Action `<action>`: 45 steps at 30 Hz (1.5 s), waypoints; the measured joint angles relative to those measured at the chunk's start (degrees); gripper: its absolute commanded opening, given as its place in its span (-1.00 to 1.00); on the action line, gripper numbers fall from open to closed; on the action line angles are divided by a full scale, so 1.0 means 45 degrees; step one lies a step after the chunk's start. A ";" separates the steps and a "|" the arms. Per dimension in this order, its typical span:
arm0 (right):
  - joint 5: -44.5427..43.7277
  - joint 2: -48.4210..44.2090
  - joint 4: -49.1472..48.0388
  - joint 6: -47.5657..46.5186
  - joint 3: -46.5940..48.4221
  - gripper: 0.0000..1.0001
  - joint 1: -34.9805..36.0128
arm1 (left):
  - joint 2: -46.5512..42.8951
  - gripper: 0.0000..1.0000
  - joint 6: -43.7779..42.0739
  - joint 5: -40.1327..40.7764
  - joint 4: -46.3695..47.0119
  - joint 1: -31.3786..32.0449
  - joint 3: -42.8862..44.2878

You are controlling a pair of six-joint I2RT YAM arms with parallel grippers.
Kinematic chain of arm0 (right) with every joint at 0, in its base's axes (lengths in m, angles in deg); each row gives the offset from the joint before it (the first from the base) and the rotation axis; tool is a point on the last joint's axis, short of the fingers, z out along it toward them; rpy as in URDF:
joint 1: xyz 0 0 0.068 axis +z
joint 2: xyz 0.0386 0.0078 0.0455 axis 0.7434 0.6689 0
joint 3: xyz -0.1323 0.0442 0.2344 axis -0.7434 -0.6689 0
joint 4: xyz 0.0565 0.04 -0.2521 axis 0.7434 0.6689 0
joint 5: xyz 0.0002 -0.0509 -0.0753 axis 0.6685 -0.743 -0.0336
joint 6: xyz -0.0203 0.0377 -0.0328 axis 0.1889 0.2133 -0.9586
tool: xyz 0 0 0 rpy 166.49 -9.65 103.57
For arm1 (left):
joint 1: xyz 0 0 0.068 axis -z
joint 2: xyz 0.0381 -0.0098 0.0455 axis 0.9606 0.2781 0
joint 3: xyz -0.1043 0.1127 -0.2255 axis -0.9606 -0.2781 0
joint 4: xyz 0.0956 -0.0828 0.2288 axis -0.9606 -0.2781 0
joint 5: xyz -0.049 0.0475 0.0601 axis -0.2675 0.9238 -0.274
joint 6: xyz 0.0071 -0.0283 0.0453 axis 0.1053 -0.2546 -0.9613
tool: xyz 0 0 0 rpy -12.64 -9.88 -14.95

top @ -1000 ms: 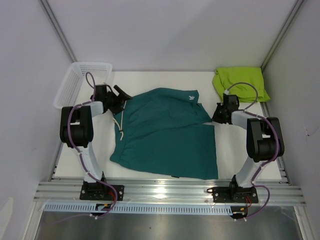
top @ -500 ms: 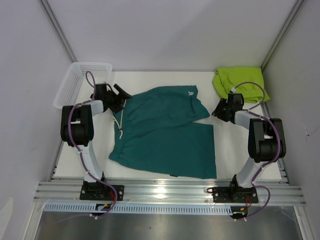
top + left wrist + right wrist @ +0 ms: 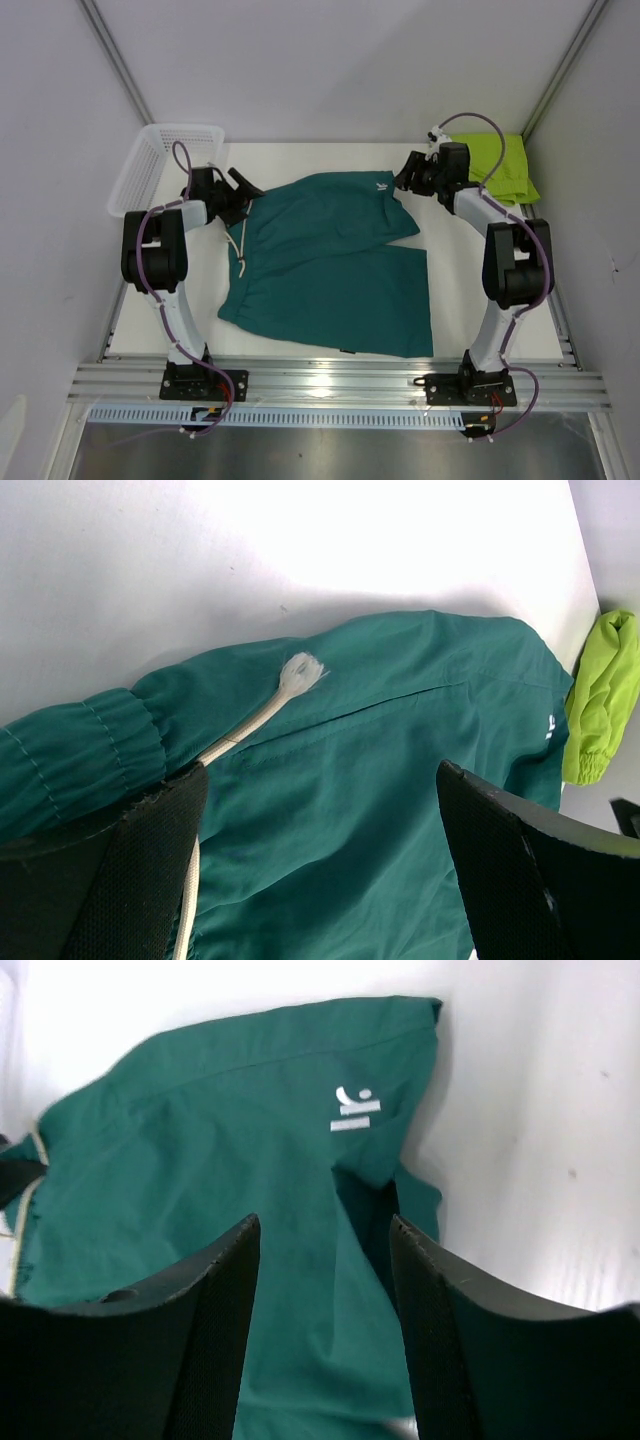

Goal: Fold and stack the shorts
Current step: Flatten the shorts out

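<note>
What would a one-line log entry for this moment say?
teal shorts: spread out | green shorts: folded, far right | left gripper: open | right gripper: open

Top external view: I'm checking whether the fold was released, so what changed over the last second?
The right arm's fingers opened, letting go of the right edge of the dark teal fabric shorts, which settled slightly leftward; the arm then swung away to the shorts' far logo corner. The left arm's fingers stayed open at the waistband; the lime green fabric shorts and white plastic mesh basket did not move.
</note>
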 measured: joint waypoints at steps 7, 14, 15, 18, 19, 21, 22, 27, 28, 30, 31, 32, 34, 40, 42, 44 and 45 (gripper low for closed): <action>-0.0554 0.1783 0.1350 -0.1039 0.1389 0.04 0.0903 | -0.0024 0.97 -0.0107 0.0000 -0.0024 0.0000 0.0000; -0.1069 0.2336 0.2229 -0.1608 0.1758 -0.19 0.1141 | -0.0087 0.97 -0.0262 0.0024 -0.0165 0.0000 0.0000; -0.1107 0.2341 0.2278 -0.1685 0.1758 -0.24 0.1141 | -0.0087 0.97 -0.0301 0.0024 -0.0175 0.0000 0.0000; -0.1185 0.2341 0.2341 -0.1753 0.1807 -0.45 0.1132 | -0.0087 0.97 -0.0340 0.0019 -0.0185 0.0000 0.0000; -0.1209 0.2341 0.2361 -0.1763 0.1831 -0.54 0.1132 | -0.0087 0.97 -0.0345 0.0019 -0.0185 0.0000 0.0000; -0.1248 0.2365 0.2375 -0.1807 0.1904 -0.87 0.1132 | -0.0087 0.97 -0.0350 0.0024 -0.0199 0.0000 0.0000; -0.1253 0.2390 0.2375 -0.1797 0.1953 -0.97 0.1127 | -0.0092 0.97 -0.0350 0.0019 -0.0209 0.0000 0.0000; -0.1088 0.2482 0.2293 -0.1535 0.2021 -1.00 0.0991 | -0.0131 0.97 -0.0403 0.0053 -0.0296 0.0000 0.0000; -0.0957 0.2482 0.2215 -0.1370 0.2006 -1.00 0.0918 | -0.0136 0.97 -0.0432 0.0058 -0.0311 0.0000 0.0000; -0.0627 0.2482 0.1812 -0.1015 0.1817 -1.00 0.0627 | -0.0136 0.97 -0.0442 0.0058 -0.0321 0.0000 0.0000; -0.0452 0.2482 0.1569 -0.0787 0.1690 -1.00 0.0427 | -0.0136 0.97 -0.0442 0.0063 -0.0325 0.0000 0.0000; -0.0282 0.2482 0.1292 -0.0529 0.1496 -1.00 0.0185 | -0.0136 0.97 -0.0447 0.0058 -0.0330 0.0000 0.0000; 0.0097 0.2482 0.0792 0.0034 0.1044 -1.00 -0.0340 | -0.0136 0.97 -0.0447 0.0063 -0.0330 0.0000 0.0000; 0.0797 0.2492 -0.0107 0.1520 0.0078 -0.88 -0.1564 | -0.0136 0.98 -0.0447 0.0068 -0.0335 0.0000 0.0000; 0.0865 0.2521 -0.0219 0.1812 -0.0049 -0.84 -0.1729 | -0.0136 0.97 -0.0447 0.0068 -0.0335 0.0000 0.0000; 0.0835 0.2531 -0.0277 0.2011 -0.0121 -0.53 -0.1836 | -0.0136 0.98 -0.0447 0.0068 -0.0345 0.0000 0.0005; 0.0811 0.2531 -0.0306 0.2045 -0.0141 -0.37 -0.1851 | -0.0136 0.97 -0.0447 0.0073 -0.0350 0.0000 0.0010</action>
